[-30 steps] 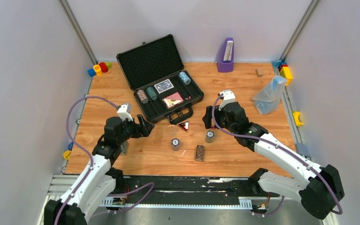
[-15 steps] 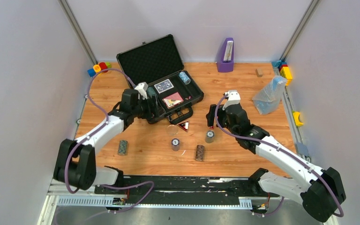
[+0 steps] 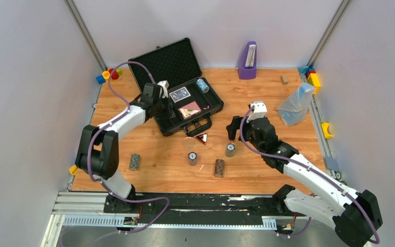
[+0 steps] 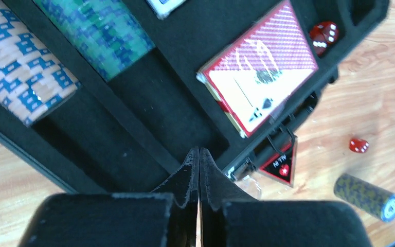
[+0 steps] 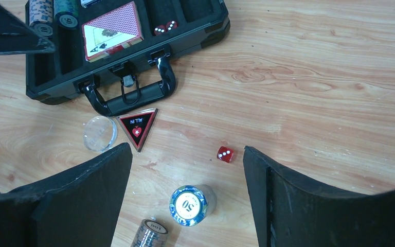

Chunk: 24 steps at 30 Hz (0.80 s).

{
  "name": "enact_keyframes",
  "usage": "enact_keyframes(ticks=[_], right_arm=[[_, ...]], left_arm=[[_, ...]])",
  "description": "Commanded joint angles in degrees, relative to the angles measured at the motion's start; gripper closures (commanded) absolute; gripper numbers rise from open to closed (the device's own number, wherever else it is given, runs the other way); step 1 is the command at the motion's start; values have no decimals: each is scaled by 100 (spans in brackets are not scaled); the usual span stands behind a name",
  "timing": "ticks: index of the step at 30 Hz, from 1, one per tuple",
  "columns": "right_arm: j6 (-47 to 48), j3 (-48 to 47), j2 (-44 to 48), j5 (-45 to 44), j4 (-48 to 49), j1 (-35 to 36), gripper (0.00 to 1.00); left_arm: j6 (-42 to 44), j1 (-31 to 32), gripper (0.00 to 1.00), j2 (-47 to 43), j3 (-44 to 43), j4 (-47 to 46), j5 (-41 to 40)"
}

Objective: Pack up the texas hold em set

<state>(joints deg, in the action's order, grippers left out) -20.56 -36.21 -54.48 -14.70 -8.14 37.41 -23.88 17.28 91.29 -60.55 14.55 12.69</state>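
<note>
The left gripper (image 4: 199,154), clenched on nothing, hangs over the open case (image 3: 164,64) at 11 o'clock on the bench (image 3: 133,141). The right gripper (image 5: 186,149) is released above a chip stack (image 5: 187,205), with a red die (image 5: 225,154) at its 1 o'clock.

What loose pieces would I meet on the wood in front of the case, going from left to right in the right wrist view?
In order: clear round disc → triangular button → chip stack marked 50 → red die. The stack marked 100 overlaps the button's span, so I leave it out.
</note>
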Motion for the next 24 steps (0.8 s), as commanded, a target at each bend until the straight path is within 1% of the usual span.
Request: enact_keyframes(ticks=[1, 6, 11, 15, 19, 20, 24], right_arm=[[-102, 26, 28, 106, 322, -22, 20], [-100, 50, 79, 134, 322, -23, 20], [-107, 77, 115, 163, 363, -23, 20], [-97, 52, 51, 200, 375, -23, 20], [-125, 57, -53, 337, 373, -23, 19], [-161, 60, -96, 403, 356, -23, 18], [-346, 79, -215, 520, 53, -23, 6]], left_arm=[[107, 21, 100, 621, -603, 373, -283], [75, 21, 100, 1118, -1066, 627, -752], [44, 9, 100, 1414, -1414, 561, -1624], [48, -12, 100, 1778, -1832, 669, -1987], [36, -54, 100, 1869, -1935, 544, -2263], [30, -79, 100, 1878, -1943, 525, -2315], [35, -181, 100, 1907, -1978, 440, -2264]])
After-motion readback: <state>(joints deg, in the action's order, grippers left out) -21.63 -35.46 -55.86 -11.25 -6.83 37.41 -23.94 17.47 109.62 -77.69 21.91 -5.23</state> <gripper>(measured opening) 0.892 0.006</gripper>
